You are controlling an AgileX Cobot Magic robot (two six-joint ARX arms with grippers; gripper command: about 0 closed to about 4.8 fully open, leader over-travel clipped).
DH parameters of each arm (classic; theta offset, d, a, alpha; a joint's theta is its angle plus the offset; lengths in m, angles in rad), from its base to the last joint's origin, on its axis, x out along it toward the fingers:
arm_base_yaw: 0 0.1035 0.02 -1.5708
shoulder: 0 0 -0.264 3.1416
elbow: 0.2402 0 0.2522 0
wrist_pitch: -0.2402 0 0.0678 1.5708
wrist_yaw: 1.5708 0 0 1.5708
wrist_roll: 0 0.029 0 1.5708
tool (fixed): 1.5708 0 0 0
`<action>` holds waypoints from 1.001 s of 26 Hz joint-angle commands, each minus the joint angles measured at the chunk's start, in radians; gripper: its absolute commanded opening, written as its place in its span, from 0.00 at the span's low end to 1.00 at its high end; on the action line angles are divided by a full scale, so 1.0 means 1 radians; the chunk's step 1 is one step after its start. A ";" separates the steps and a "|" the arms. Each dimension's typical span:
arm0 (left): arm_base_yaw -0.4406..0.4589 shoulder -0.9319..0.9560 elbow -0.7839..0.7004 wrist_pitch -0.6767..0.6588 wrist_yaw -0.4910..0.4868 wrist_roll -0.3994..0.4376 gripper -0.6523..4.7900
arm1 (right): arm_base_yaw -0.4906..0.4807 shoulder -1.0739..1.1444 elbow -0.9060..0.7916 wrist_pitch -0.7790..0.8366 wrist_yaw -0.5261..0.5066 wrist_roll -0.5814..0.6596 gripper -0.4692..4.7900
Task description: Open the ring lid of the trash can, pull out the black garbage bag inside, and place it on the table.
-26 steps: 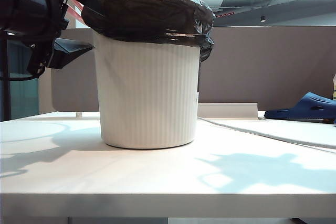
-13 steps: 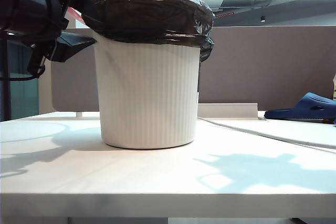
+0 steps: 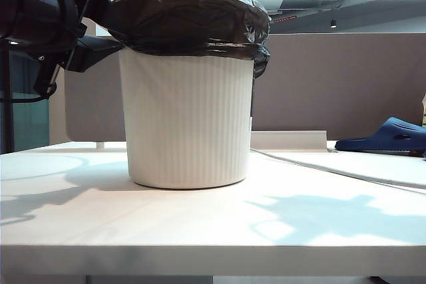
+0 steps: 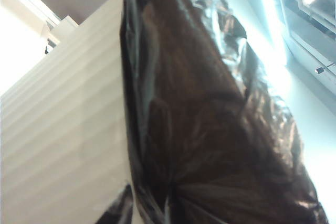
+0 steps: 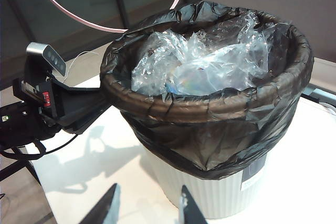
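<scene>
1. Labels: a narrow dark label strip (image 5: 251,170) with a small white tag beside it sits on the wall of the trash can (image 3: 188,124). No writing on it can be read. No brand is legible anywhere.
2. The trash can stands upright on the desk (image 3: 200,231), its long axis vertical and its mouth facing up.
3. The black garbage bag (image 3: 190,18) sits in the can. Its edge is rolled over the rim and hangs down the outer wall. Crumpled clear plastic (image 5: 210,61) fills the bag's open top.
4. The ring lid (image 5: 105,24) is off the can. In the right wrist view it shows as a thin pink hoop beyond the can, above the left arm; what carries it cannot be told.
5. Left end effector (image 3: 110,28): it is at the can's rim, on the left side of the exterior view. One dark finger lies above the rolled bag edge and one below it, with the edge between them. Whether the fingers have closed firmly on it cannot be told. Its wrist camera shows bag film and ribbed wall pressed close.
6. Right end effector (image 5: 148,208): its fingers stand apart and hold nothing. It hangs above the desk, near the can; the can and bag lie ahead of its fingertips.
7. A dark blue slipper (image 3: 389,135) lies on the desk, well apart from both end effectors.
</scene>
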 commanded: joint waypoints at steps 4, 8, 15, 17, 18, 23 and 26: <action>-0.001 -0.001 0.003 0.013 0.000 0.004 0.18 | 0.002 -0.002 0.000 0.017 -0.006 -0.003 0.36; -0.001 -0.001 0.003 0.021 0.000 0.004 0.11 | 0.002 -0.002 -0.021 0.031 -0.006 -0.003 0.36; -0.001 -0.001 0.003 0.054 0.008 0.004 0.11 | 0.002 -0.002 -0.055 0.040 -0.005 -0.002 0.36; -0.001 -0.001 0.003 0.067 0.017 0.004 0.11 | 0.002 -0.002 -0.055 0.040 -0.006 -0.002 0.36; -0.001 -0.001 0.003 0.074 0.027 0.004 0.11 | 0.002 -0.002 -0.055 0.040 -0.005 -0.002 0.36; -0.001 -0.001 0.003 0.096 0.081 -0.006 0.11 | 0.002 -0.002 -0.055 0.040 -0.005 -0.002 0.36; -0.001 -0.001 0.003 0.096 0.106 -0.010 0.11 | 0.002 -0.002 -0.055 0.040 -0.005 -0.002 0.36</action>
